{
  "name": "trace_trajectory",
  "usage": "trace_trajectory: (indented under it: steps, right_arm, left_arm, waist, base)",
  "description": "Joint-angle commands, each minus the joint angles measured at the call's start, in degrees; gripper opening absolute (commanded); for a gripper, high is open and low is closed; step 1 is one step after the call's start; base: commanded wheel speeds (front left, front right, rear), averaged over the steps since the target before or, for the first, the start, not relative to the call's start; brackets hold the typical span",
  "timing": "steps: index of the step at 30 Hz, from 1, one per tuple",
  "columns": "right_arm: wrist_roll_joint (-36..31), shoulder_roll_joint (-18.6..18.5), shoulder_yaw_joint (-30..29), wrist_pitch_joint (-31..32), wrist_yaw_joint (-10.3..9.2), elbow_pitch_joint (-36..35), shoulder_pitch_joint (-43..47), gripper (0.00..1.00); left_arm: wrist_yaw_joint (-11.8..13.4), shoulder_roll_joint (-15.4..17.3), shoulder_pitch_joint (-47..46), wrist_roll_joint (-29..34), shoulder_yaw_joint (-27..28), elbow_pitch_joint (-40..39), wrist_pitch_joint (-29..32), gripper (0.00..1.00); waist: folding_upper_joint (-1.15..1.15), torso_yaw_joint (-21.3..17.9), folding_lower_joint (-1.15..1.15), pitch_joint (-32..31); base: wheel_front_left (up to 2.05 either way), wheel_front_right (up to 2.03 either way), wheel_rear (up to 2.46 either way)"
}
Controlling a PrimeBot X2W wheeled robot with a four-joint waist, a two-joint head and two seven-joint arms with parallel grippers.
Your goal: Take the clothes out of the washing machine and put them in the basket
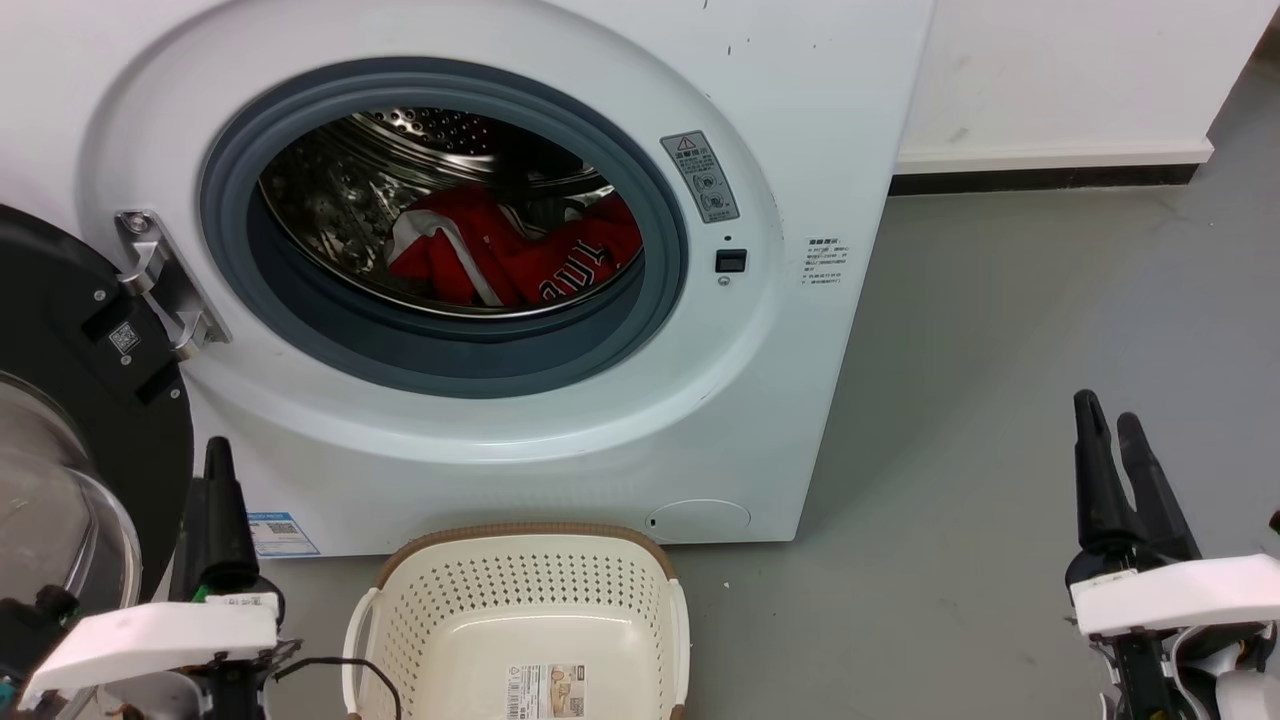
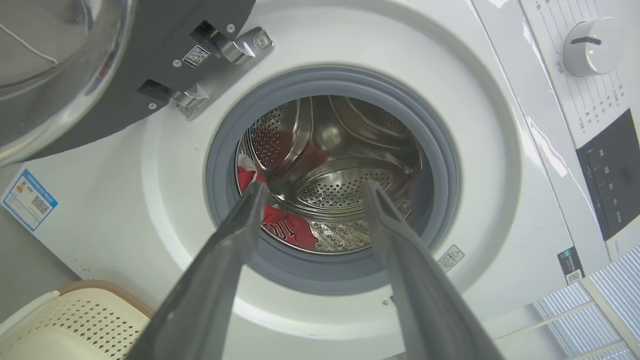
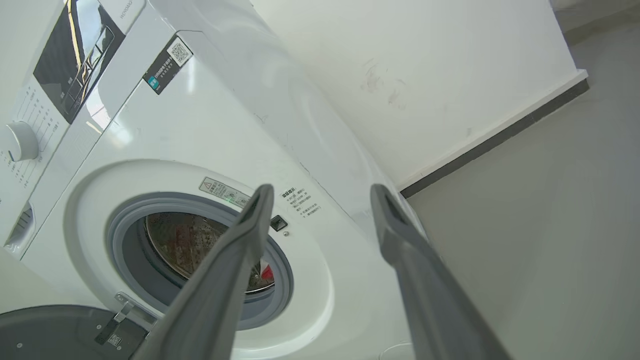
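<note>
- The washing machine (image 1: 560, 440) stands with its dark glass door (image 1: 90, 400) swung open to the robot's left. This bares the round grey seal (image 1: 450, 350) and the perforated steel drum (image 1: 430, 140).
- The clothes (image 1: 510, 255) lie crumpled low in the drum, toward its front. They are bright red soft cloth with a white trim stripe curling across the left folds.
- A darker patch on the right of the heap carries white lettering, which is probably part of a word, though it is too folded to read.
- From the left wrist view the red cloth (image 2: 287, 227) shows along the drum's lower left edge, just behind the seal.
- The basket (image 1: 520, 580) sits on the grey floor (image 1: 1000, 350) right in front of the machine, under the porthole. It is cream perforated plastic with a brown rim, white side handles and a paper label on its bottom.
- The left gripper (image 1: 215, 470) hangs beside the basket and below the door. In its wrist view the gripper (image 2: 315, 186) has its jaws apart, pointing at the porthole and holding nothing.
- The right gripper (image 1: 1108, 412) is over bare floor, well apart from the machine. Its own view shows its fingers (image 3: 322, 190) spread, with nothing between them.
</note>
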Motion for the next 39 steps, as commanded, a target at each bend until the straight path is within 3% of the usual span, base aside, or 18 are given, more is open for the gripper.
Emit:
trace_trajectory:
  steps: [1, 13, 26, 39]
  right_arm:
    - [-3.3, -0.04, 0.3, -0.66, 0.01, -1.91, -0.21, 1.0]
    - [-16.16, -0.03, 1.63, -2.77, 0.01, -4.68, 0.47, 1.0]
    - [-27.21, -0.01, 2.76, -4.83, 0.0, -5.36, 1.06, 1.0]
    - [-34.32, 0.0, 3.52, -6.47, 0.0, -3.92, 1.74, 1.0]
  left_arm:
    - [0.29, 0.14, 0.0, 2.8, -0.74, -2.35, -0.66, 1.0]
    - [0.85, 0.16, 2.12, 14.99, -4.83, -7.33, -2.76, 1.0]
    - [4.47, 0.17, 3.45, 27.1, -7.85, -10.69, -4.75, 1.0]
    - [3.84, 0.18, 5.13, 38.57, -10.89, -10.64, -6.48, 1.0]
  waist:
    - [0.0, -0.01, 0.0, 0.05]
    - [0.0, -0.37, 0.0, 0.33]
    - [0.0, -0.56, 0.0, 0.56]
    - [0.0, -0.93, 0.0, 0.5]
  base:
    - [0.0, 0.0, 0.0]
    - [0.0, 0.0, 0.0]
    - [0.0, 0.0, 0.0]
    - [0.0, 0.0, 0.0]
